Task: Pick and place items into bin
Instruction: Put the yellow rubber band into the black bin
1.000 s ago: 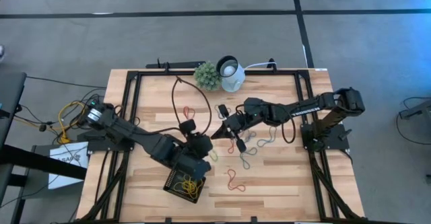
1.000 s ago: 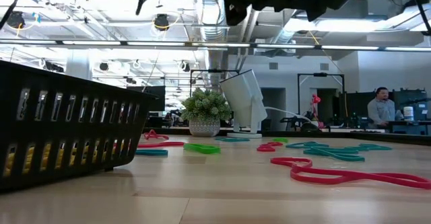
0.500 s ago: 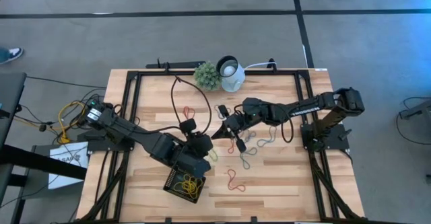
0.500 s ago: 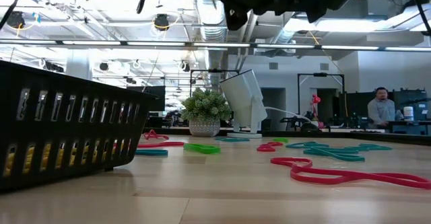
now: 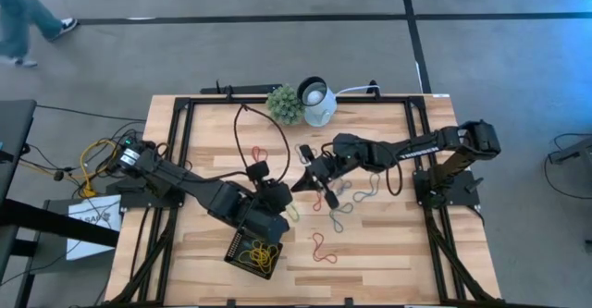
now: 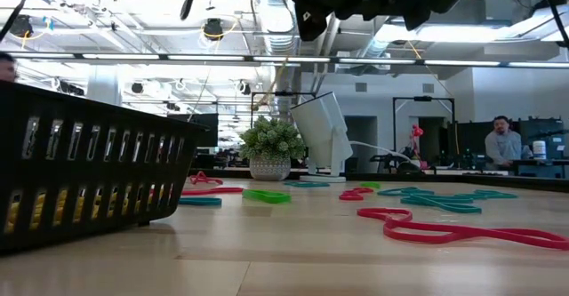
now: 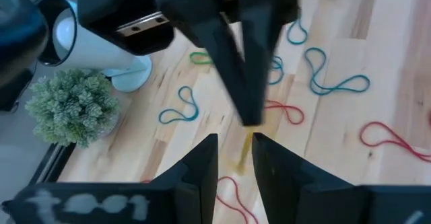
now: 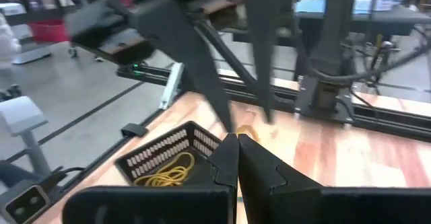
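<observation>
The black bin point(image 5: 231, 251) sits near the table's near edge with yellow bands inside; it also shows in the right wrist view point(image 8: 176, 142) and as a slotted wall point(image 6: 89, 172) in the low view. My two grippers meet just beyond the bin. My right gripper point(image 5: 298, 186) point(image 8: 237, 138) is shut, with a short yellow rubber band point(image 7: 244, 148) hanging from its tips. My left gripper point(image 5: 279, 200) point(image 7: 234, 143) is open, its fingers on either side of that band without touching it. Red point(image 5: 322, 247), teal point(image 5: 339, 217) and green point(image 5: 292, 213) bands lie loose on the wood. My right gripper pinches the yellow band by its upper end point(image 8: 246, 131) at the very tips of its two fingers, which slant down from the table's right. The band hangs below the tips, lifted clear of the table, between the left gripper's fingers.
A white lamp-like object point(image 5: 316, 100) and a green plant ball point(image 5: 286, 104) stand at the far edge. A thin dark cable point(image 5: 242, 132) loops over the table's left half. Black frame rails run along both sides. A person point(image 5: 23, 17) walks on the floor beyond.
Neither gripper has visibly moved, and the bands and bin lie as before. A person has walked into view on the floor beyond the table's far left corner.
</observation>
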